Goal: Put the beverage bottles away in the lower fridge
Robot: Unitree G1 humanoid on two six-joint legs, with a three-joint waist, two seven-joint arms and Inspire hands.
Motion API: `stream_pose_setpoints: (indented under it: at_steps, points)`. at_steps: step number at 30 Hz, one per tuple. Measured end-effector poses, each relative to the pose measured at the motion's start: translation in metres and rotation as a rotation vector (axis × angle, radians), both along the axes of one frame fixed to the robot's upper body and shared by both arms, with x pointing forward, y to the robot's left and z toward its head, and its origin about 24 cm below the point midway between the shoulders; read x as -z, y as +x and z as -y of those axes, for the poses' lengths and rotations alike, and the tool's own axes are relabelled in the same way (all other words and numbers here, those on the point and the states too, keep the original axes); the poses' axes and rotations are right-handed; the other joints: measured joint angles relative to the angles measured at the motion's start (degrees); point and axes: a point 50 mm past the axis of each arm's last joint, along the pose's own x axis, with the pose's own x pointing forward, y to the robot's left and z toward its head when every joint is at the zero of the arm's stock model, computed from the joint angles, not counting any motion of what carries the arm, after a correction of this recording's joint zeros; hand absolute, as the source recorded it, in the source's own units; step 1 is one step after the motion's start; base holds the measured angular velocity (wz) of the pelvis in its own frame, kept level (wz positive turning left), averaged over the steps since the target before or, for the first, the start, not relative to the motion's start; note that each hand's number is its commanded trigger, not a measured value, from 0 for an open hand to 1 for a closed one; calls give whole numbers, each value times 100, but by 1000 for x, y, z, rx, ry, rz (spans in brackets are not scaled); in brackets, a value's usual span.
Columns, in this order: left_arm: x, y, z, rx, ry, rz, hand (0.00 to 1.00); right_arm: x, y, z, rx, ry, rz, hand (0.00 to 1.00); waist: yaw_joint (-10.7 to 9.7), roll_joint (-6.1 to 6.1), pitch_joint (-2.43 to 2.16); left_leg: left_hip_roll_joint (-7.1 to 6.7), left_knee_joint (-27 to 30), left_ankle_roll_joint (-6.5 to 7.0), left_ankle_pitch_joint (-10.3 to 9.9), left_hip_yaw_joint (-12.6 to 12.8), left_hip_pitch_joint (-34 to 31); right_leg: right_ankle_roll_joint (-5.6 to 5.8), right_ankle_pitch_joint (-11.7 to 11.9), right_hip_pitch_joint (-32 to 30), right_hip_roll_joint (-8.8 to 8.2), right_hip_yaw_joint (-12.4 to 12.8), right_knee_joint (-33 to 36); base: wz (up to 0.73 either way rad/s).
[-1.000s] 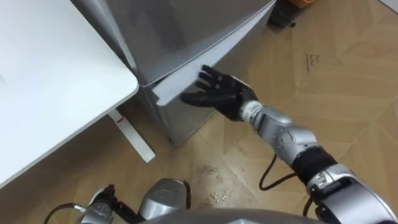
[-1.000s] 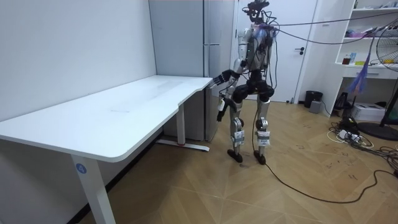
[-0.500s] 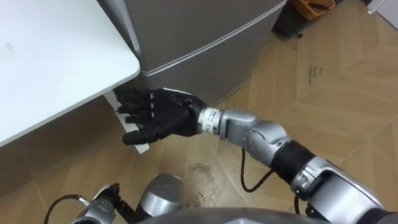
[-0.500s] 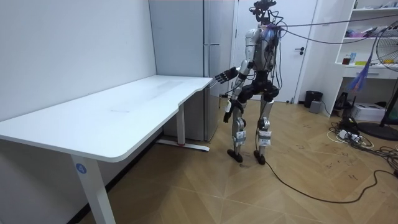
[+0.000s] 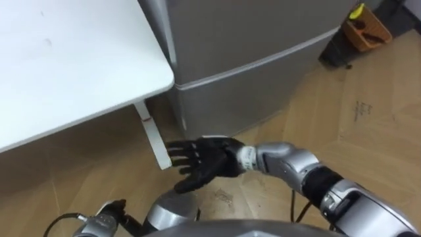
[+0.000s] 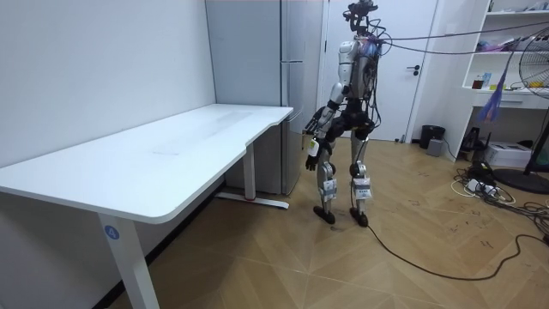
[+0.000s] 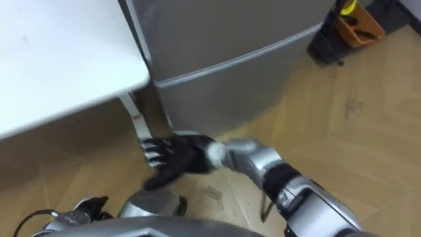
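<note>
- Wood floor (image 5: 368, 131) runs under the grey fridge (image 5: 263, 26), which stands beside your white counter (image 5: 66, 66).
- Lower fridge door (image 5: 243, 92) is shut. Expect it stiff and heavy on its seal, so hook its top edge under the seam.
- Right hand (image 5: 207, 161) hovers low before it, fingers spread and empty of any drink.
- Left hand (image 6: 310, 161) hangs at your side.

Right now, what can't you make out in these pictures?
The lower fridge: its inside is hidden behind its door in both eye views.
The left hand: too small in the room view to judge.
</note>
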Motion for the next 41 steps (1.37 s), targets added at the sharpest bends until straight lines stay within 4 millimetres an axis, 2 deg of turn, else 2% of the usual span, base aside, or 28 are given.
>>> stream_pose_setpoints:
  at_steps: [1, 2, 3, 4, 5, 6, 7, 8, 9, 10, 11, 12, 14, 15, 16, 19, 25, 26, 29, 32, 34, 35, 36, 39, 41]
  points:
    - [-1, -3, -5, -37, 7, 14, 0, 11, -15, 21, 86, -65, -52, 0, -111, 27, -3, -64, -32, 85, -48, 4, 121, 52, 201, -133, -94, 162, 475, 83]
    - [-1, -5, -7, -56, 12, 18, 0, 16, -23, 31, 126, -97, -75, 0, -158, 48, 5, -87, -50, 119, -69, -25, 194, 72, 335, -157, -90, 260, 653, 70]
    - [-1, -8, -11, -94, 18, 30, 0, 24, -38, 49, 196, -167, -123, 0, -275, 125, -5, -122, -97, 177, -107, -198, 319, 64, 589, -225, -7, 478, 909, 52]
    - [-2, -10, -12, -104, 24, 29, 0, 27, -47, 59, 236, -201, -148, 0, -381, 172, -27, -143, -108, 197, -120, -381, 357, 56, 594, -231, 79, 588, 926, 73]
    - [-2, -12, -15, -126, 30, 34, 0, 32, -61, 77, 317, -256, -189, 0, -564, 246, -44, -149, -114, 209, -121, -739, 431, 89, 402, -254, 270, 823, 709, 83]
    - [-2, -14, -17, -138, 42, 43, 0, 34, -73, 92, 385, -303, -216, 0, -714, 315, -9, -141, -164, 222, -106, -999, 514, 66, 204, -340, 413, 951, 435, 84]
    - [-2, -18, -18, -153, 47, 44, 0, 35, -79, 99, 424, -320, -230, 0, -808, 333, -3, -142, -181, 223, -106, -1133, 545, 57, 166, -375, 466, 1039, 212, 86]
    - [-3, -19, -21, -171, 58, 61, 0, 37, -92, 108, 497, -352, -260, 0, -1035, 331, -4, -154, -212, 220, -104, -1373, 598, 52, 151, -398, 597, 1276, -386, 85]
    - [-3, -21, -22, -173, 64, 61, 0, 38, -99, 113, 564, -365, -258, 0, -1195, 317, -5, -180, -242, 216, -105, -1565, 650, 47, 204, -370, 736, 1665, -1096, 84]
    - [-2, -24, -22, -178, 63, 56, 0, 38, -101, 116, 592, -371, -260, 0, -1277, 310, -1, -201, -250, 206, -102, -1676, 683, 49, 296, -318, 779, 1855, -1491, 90]
    - [-2, -23, -21, -178, 61, 65, 0, 40, -109, 118, 625, -392, -285, 0, -1424, 266, 9, -270, -271, 167, -129, -1811, 748, 60, 764, -207, 816, 2094, -2031, 109]
    - [-1, -24, -19, -182, 61, 69, 0, 42, -121, 121, 659, -422, -327, 0, -1548, 272, -4, -239, -402, 128, -153, -1791, 888, 116, 939, -37, 835, 2015, -2079, 103]
    - [0, -30, -18, -222, 66, 67, 0, 44, -137, 124, 715, -433, -390, 0, -1473, 329, 5, -133, -625, 68, -172, -1730, 1085, 49, 941, 203, 912, 1904, -2304, 37]
    - [0, -39, -21, -258, 73, 48, 0, 44, -139, 125, 727, -432, -404, 0, -1484, 320, 18, -78, -673, 28, -191, -1775, 1146, 6, 960, 304, 966, 1849, -2420, 6]
    - [1, -44, -22, -271, 81, 33, 0, 44, -141, 125, 735, -431, -409, 0, -1489, 355, 13, -44, -705, 8, -198, -1804, 1177, -25, 965, 339, 990, 1812, -2446, 19]
    - [1, -66, -26, -331, 97, -20, 0, 44, -147, 127, 760, -437, -423, 0, -1503, 341, 7, 40, -714, -75, -224, -1869, 1172, -121, 911, 431, 1060, 1622, -2527, 26]
    - [3, -83, -23, -352, 91, -68, 0, 45, -148, 123, 739, -453, -432, 0, -1454, 233, 5, 100, -713, -154, -202, -1824, 1167, -187, 867, 616, 1064, 1301, -2635, 34]
    - [3, -86, -22, -352, 87, -77, 0, 46, -148, 122, 735, -454, -434, 0, -1445, 232, 15, 125, -703, -177, -209, -1753, 1147, -196, 862, 630, 1067, 1232, -2634, 30]
    - [3, -87, -21, -337, 74, -92, 0, 46, -149, 120, 727, -453, -438, 0, -1496, 199, -1, 154, -531, -242, -240, -1678, 1019, -208, 849, 726, 1075, 962, -2696, 43]
    - [6, -84, -15, -319, 45, -99, 0, 46, -149, 121, 727, -466, -444, 0, -1489, 216, -2, 177, -322, -283, -260, -1565, 851, -199, 812, 777, 1083, 782, -2730, 52]
    - [7, -84, -11, -318, 33, -110, 0, 46, -150, 121, 732, -473, -446, 0, -1519, 241, -7, 175, -268, -303, -247, -1506, 813, -184, 770, 844, 1044, 579, -2749, 54]
    - [7, -83, -10, -317, 29, -117, 0, 46, -153, 122, 752, -473, -453, 0, -1605, 259, -7, 186, -191, -303, -247, -1400, 772, -165, 744, 939, 1015, 387, -2811, 83]
    - [7, -82, -10, -309, 26, -122, 0, 46, -153, 122, 767, -471, -456, 0, -1666, 275, -10, 219, -166, -302, -247, -1187, 774, -141, 696, 1003, 976, 238, -2807, 79]
    - [7, -85, -9, -304, 14, -134, 0, 46, -155, 125, 785, -485, -459, 0, -1692, 332, -22, 237, -159, -300, -246, -959, 775, -96, 641, 1121, 920, 52, -2809, 44]
    - [7, -86, -9, -305, 15, -137, 0, 46, -158, 126, 793, -490, -464, 0, -1707, 367, -40, 229, -185, -298, -245, -894, 776, -88, 634, 1165, 913, 42, -2811, 19]
